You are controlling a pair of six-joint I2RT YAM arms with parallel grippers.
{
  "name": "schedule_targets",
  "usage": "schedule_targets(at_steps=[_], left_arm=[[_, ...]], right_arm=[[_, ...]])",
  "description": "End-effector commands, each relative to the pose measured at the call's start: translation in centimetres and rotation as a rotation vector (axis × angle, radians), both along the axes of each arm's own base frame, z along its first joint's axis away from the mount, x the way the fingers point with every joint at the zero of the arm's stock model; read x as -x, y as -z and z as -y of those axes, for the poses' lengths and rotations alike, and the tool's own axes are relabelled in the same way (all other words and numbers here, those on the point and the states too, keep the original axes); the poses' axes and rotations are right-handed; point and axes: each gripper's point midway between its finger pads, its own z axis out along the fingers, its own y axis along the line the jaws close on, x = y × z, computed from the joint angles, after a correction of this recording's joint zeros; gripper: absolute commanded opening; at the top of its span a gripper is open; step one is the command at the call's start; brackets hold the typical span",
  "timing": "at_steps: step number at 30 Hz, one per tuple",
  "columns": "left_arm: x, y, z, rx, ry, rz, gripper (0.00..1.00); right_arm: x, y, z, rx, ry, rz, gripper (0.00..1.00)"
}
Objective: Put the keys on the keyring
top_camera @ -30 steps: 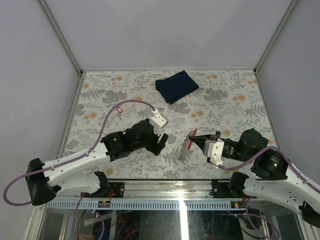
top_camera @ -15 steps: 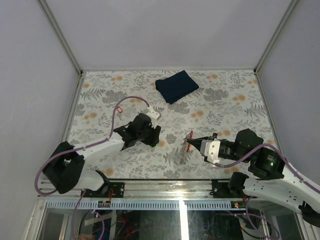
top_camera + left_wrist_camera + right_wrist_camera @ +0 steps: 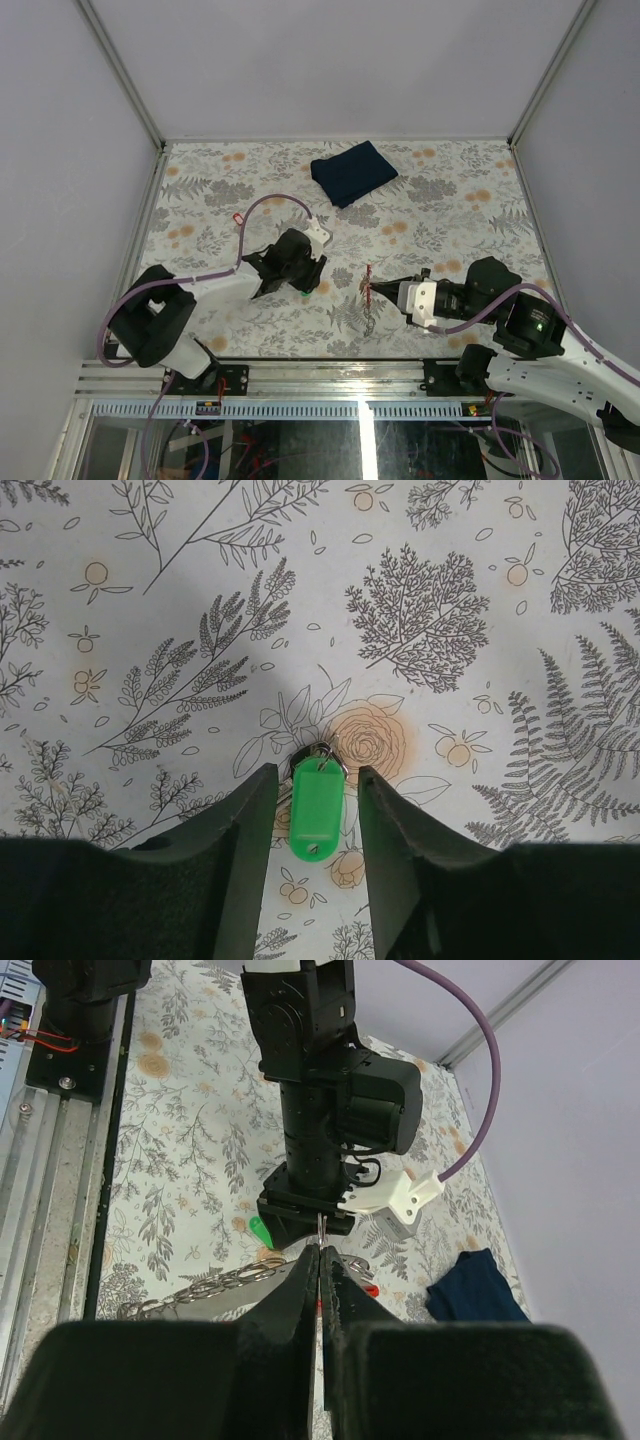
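left arm comes down over the green key, jaws narrowing

since a second ago the left arm has swung forward and down toward the middle of the table, and the left gripper (image 3: 315, 775) has narrowed. the right arm has carried the keyring a little to the left. now the left jaws stand apart, one finger on each side of the green key (image 3: 316, 815), which lies flat on the flowered table (image 3: 480, 600) with a sliver of gap either side, not yet pinched. the right gripper (image 3: 318, 1252) is pressed together on the keyring (image 3: 215, 1285), whose links droop to one side with the red tag (image 3: 366, 287) by them, near the green key. the other loose key, the red one, lies in plain view beyond the left arm, by its purple cable.

the key looks light, stiff and tiny. its smooth plastic head will likely skate on the table, so the hold belongs across the head's long sides, leaving the metal end free. the keyring seems floppy and apt to swing.
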Motion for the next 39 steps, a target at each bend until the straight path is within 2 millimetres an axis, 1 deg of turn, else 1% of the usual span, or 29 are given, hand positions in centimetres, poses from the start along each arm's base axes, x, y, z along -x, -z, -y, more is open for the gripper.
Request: schedule_targets(at_steps=[1,4,6,12,15,18,21,24,26,28,30,33,37,39], left_arm=[[-1.4,-1.0,1.5,0.048,0.042,0.064,0.36],[-1.3,-0.6,1.7,0.048,0.056,0.053,0.35],[-1.3,-0.5,1.9,0.051,0.062,0.050,0.32],[-1.3,-0.1,2.0,0.041,0.073,0.043,0.29],[-1.2,0.0,2.0,0.044,0.078,0.037,0.23],[-1.2,0.1,2.0,0.043,0.082,0.037,0.20],[-1.2,0.1,1.8,0.041,0.075,0.042,0.12],[-1.3,-0.2,1.8,0.046,0.070,0.055,0.05],[-1.4,-0.8,1.9,0.057,0.071,0.067,0.02],[-1.5,-1.9,2.0,0.076,0.074,0.087,0.00],[-1.4,-3.5,2.3,0.104,0.089,0.111,0.00],[-1.2,-6.8,2.5,0.160,0.112,0.176,0.00],[-1.1,-10.9,2.0,0.205,0.125,0.286,0.00],[-0.6,-13.0,1.8,0.227,0.149,0.332,0.00]], right_arm=[[0.4,-2.2,-0.7,-0.075,-0.031,0.021,0.00],[0.4,-2.2,-0.8,-0.076,-0.036,0.021,0.00],[0.4,-2.2,-0.9,-0.074,-0.038,0.019,0.00],[0.5,-2.2,-0.9,-0.074,-0.039,0.017,0.00],[0.5,-2.1,-0.9,-0.074,-0.039,0.013,0.00],[0.5,-2.1,-0.9,-0.074,-0.039,0.011,0.00],[0.5,-2.1,-0.8,-0.073,-0.039,0.013,0.00],[0.5,-2.2,-0.7,-0.075,-0.035,0.014,0.00],[0.5,-2.2,-0.6,-0.076,-0.033,0.016,0.00],[0.5,-2.2,-0.6,-0.077,-0.029,0.015,0.00],[0.4,-2.1,-0.5,-0.076,-0.024,0.020,0.00],[0.0,-2.1,-0.2,-0.064,-0.007,0.044,0.00],[-0.6,-2.4,0.0,-0.058,0.012,0.105,0.00],[-0.8,-2.7,0.0,-0.060,0.017,0.141,0.00]])
